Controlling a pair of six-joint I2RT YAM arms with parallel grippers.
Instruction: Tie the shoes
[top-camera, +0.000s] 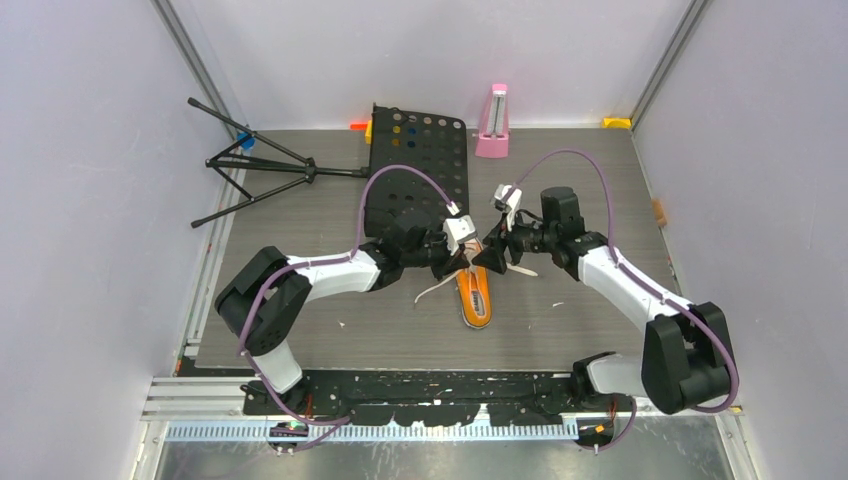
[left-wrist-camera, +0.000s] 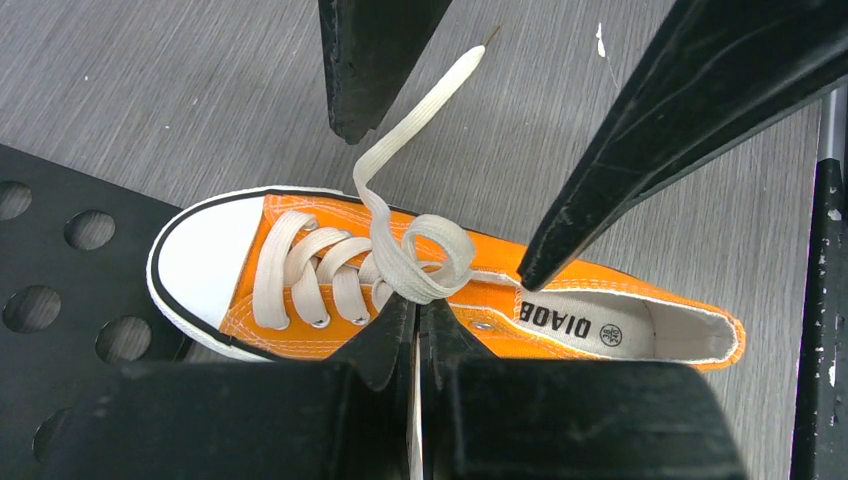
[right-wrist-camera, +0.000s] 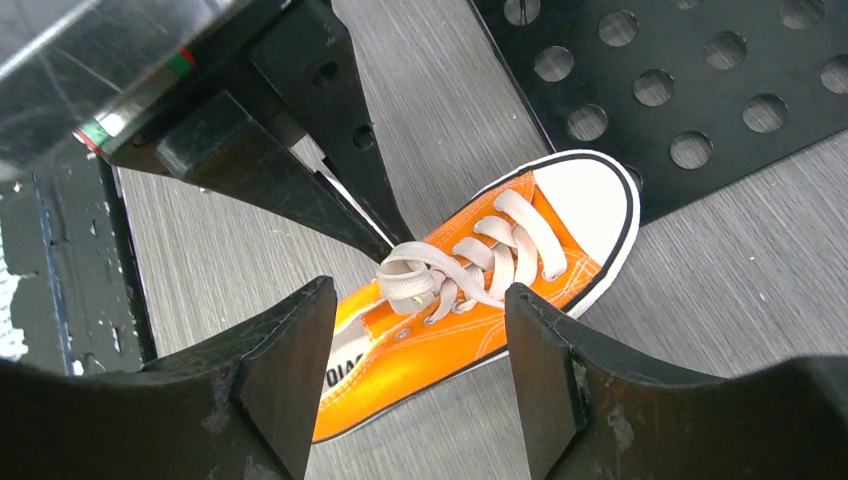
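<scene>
Top view: I see the orange sneaker (top-camera: 476, 300) lying mid-table (top-camera: 300, 330), its laced end under the meeting grippers. Left wrist: my left gripper (left-wrist-camera: 417, 305) is pinched tight on the white lace (left-wrist-camera: 385, 235) beside its loop. Right wrist: my right gripper (right-wrist-camera: 418, 290) stands wide, straddling the sneaker and gripping nothing.
</scene>
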